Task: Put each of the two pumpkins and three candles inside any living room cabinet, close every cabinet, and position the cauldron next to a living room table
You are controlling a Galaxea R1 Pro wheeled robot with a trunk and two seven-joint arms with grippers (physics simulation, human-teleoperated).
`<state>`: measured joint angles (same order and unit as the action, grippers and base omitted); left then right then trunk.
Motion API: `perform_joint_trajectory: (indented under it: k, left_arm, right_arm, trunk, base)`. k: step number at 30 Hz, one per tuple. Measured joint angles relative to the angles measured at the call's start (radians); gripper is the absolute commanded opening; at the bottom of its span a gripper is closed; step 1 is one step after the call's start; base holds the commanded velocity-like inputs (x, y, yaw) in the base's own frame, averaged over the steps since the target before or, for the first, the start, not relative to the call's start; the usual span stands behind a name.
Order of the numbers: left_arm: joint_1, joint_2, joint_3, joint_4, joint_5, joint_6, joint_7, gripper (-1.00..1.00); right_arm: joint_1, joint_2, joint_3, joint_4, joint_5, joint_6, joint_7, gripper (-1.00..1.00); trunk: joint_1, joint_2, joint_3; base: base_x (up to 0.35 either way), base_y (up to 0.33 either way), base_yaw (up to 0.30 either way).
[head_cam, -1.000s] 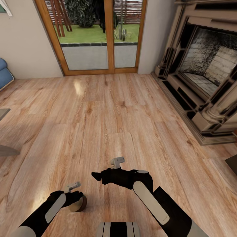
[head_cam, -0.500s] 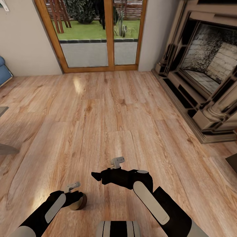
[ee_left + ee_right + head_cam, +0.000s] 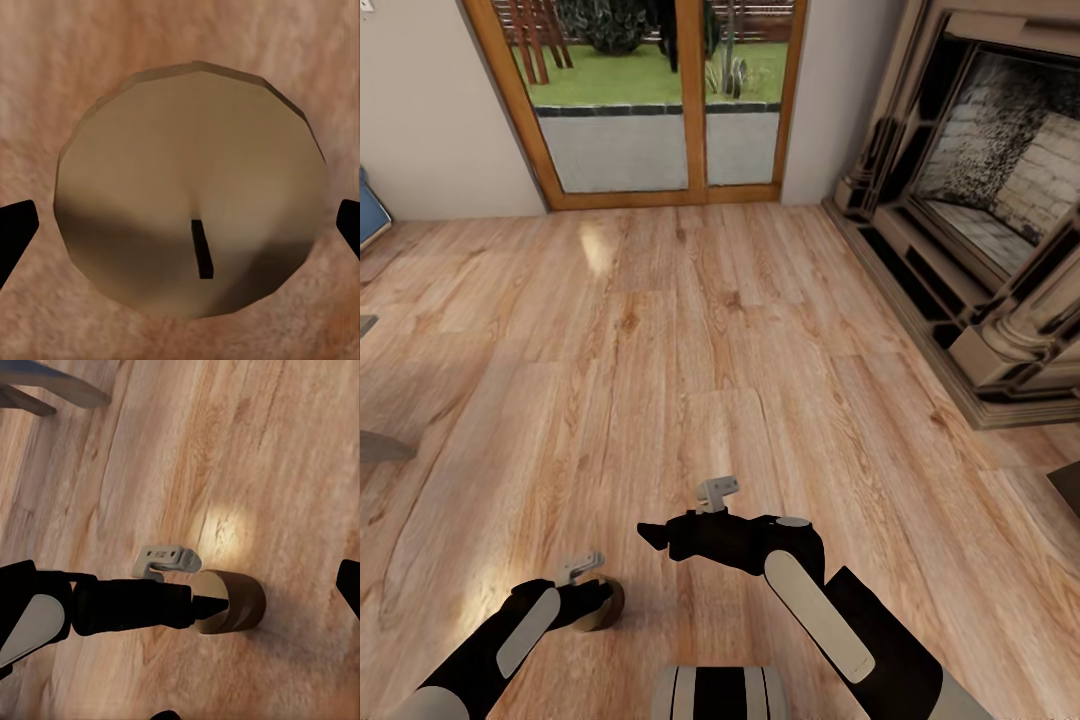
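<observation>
One short tan cylindrical candle [image 3: 191, 187] with a dark wick stands on the floor under the open left gripper [image 3: 600, 603], its two black fingertips [image 3: 16, 232] at either side of it, above the pale wood plank floor [image 3: 690, 330]. Just beside it, the right gripper [image 3: 650, 534] hangs free; I cannot tell its spread. One ornate stone fireplace [image 3: 980, 210] stands well apart from the candle, beside one wood-framed glass door [image 3: 650, 100].

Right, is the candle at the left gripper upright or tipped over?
Upright: the left wrist view looks down on the candle's round top and wick, wood floor all round it.
</observation>
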<state>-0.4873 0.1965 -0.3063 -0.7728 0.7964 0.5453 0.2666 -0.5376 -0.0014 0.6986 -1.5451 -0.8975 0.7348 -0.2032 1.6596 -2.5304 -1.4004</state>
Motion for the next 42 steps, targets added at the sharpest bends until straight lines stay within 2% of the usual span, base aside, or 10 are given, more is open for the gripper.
perform_joint_trajectory:
  k: [2, 8, 12, 23, 25, 27, 32, 33, 42]
  left_arm:
    - [0.000, -0.002, 0.000, 0.000, 0.000, 0.000, 0.000, 1.00]
    - [0.000, -0.003, 0.000, 0.000, 0.000, 0.000, 0.000, 1.00]
    - [0.000, -0.003, 0.000, -0.001, 0.009, -0.003, -0.001, 1.00]
    - [0.000, -0.005, 0.000, 0.000, 0.005, -0.002, -0.001, 1.00]
    - [-0.001, -0.005, -0.001, -0.001, 0.017, -0.005, -0.002, 1.00]
    - [0.000, -0.005, 0.000, 0.000, -0.002, 0.000, 0.000, 1.00]
    - [0.000, -0.005, 0.000, 0.000, 0.000, 0.000, 0.000, 1.00]
    - [0.000, -0.005, 0.000, 0.000, 0.000, 0.000, 0.000, -1.00]
    - [0.000, -0.004, 0.000, 0.000, 0.003, -0.001, 0.000, -1.00]
  right_arm:
    - [0.000, 0.000, 0.000, 0.000, 0.000, 0.000, 0.000, 1.00]
    - [0.000, 0.000, 0.000, -0.001, 0.000, 0.000, 0.000, 1.00]
    - [0.000, 0.000, 0.000, -0.002, 0.000, 0.000, 0.000, 1.00]
    - [0.000, 0.000, 0.000, -0.002, 0.000, 0.000, 0.000, 1.00]
    - [0.000, 0.000, 0.000, -0.002, 0.000, 0.000, 0.000, 1.00]
    - [0.000, 0.000, 0.000, -0.002, 0.000, 0.000, 0.000, 1.00]
    - [0.000, 0.000, 0.000, -0.002, 0.000, 0.000, 0.000, 1.00]
    - [0.000, 0.000, 0.000, -0.002, 0.000, 0.000, 0.000, 1.00]
    - [0.000, 0.000, 0.000, 0.000, 0.000, 0.000, 0.000, 1.00]
  trunk:
    - [0.001, 0.000, -0.008]
    - [0.001, -0.001, -0.008]
    - [0.003, -0.001, -0.023]
    - [0.003, -0.001, -0.023]
    - [0.003, -0.002, -0.031]
    - [0.004, -0.002, -0.039]
    - [0.004, -0.002, -0.039]
    - [0.004, -0.002, -0.039]
    - [0.004, -0.002, -0.039]
  base:
    - [0.000, 0.000, 0.000]
    - [0.000, 0.000, 0.000]
    - [0.000, 0.000, 0.000]
    - [0.000, 0.000, 0.000]
    - [0.000, 0.000, 0.000]
    - [0.000, 0.000, 0.000]
    - [0.000, 0.000, 0.000]
    - [0.000, 0.000, 0.000]
    - [0.000, 0.000, 0.000]
